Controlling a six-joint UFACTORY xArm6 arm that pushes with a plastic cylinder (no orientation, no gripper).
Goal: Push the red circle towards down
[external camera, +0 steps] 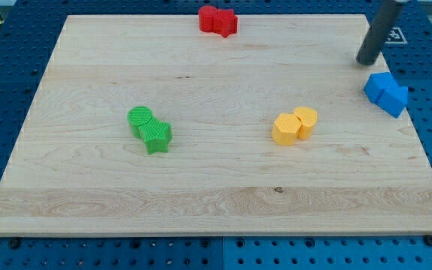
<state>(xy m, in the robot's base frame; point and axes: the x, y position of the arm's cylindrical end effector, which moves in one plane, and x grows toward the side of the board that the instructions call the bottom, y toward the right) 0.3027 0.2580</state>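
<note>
The red circle [209,18] sits at the view's top edge of the wooden board [201,187], touching a red star [226,22] on its right. My tip [366,61] is at the view's upper right, far to the right of the red blocks and just above the blue blocks. It touches no block.
Two blue blocks [386,93] lie together at the board's right edge. A yellow hexagon [284,130] and a yellow round-ish block [305,120] touch right of centre. A green circle [140,118] and a green star [155,136] touch left of centre.
</note>
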